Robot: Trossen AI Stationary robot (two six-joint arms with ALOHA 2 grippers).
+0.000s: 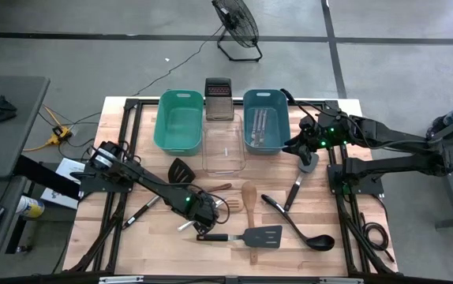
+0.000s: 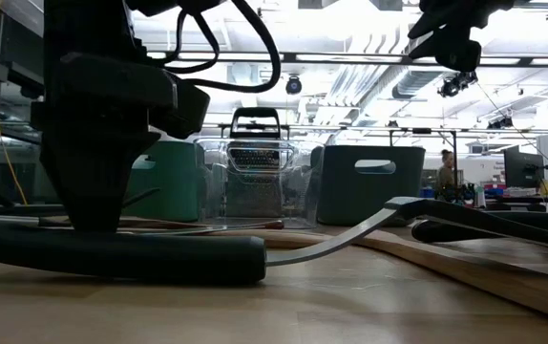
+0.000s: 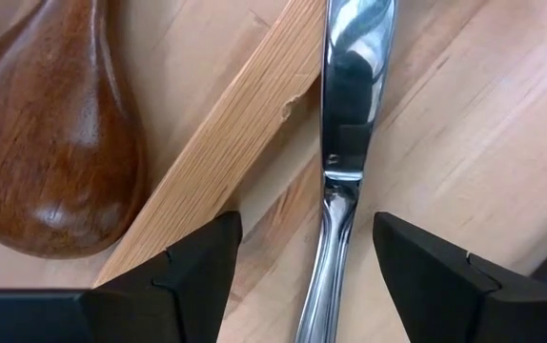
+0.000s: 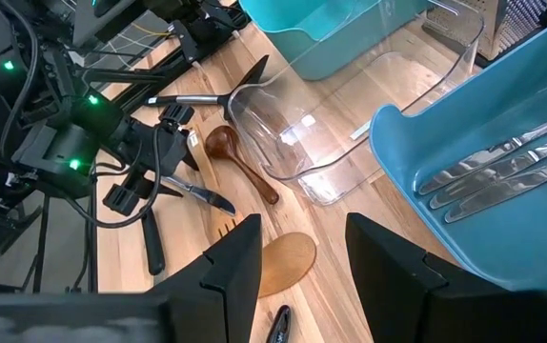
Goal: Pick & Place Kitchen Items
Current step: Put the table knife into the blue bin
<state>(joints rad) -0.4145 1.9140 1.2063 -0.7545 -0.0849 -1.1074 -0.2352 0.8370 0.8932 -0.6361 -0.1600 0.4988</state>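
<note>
A silver knife [image 3: 350, 76] lies flat on the table beside a light wooden handle [image 3: 245, 133] and a dark wooden spoon bowl [image 3: 54, 124]. My left gripper [image 3: 302, 229] is open and low over the table's middle [image 1: 203, 209]. Its fingers stand on either side of the knife's handle without touching it. My right gripper [image 4: 302, 257] is open and empty, held up near the blue tub's right side [image 1: 309, 154]. Several silver utensils [image 4: 502, 167] lie in the blue tub [image 1: 263, 120].
A teal tub [image 1: 179, 120], a clear tub [image 1: 223, 148] and a steel grater [image 1: 218, 99] stand at the back. A black turner [image 1: 181, 170], wooden spoon [image 1: 248, 197], slotted black turner [image 1: 262, 235] and black ladle [image 1: 305, 233] lie on the table.
</note>
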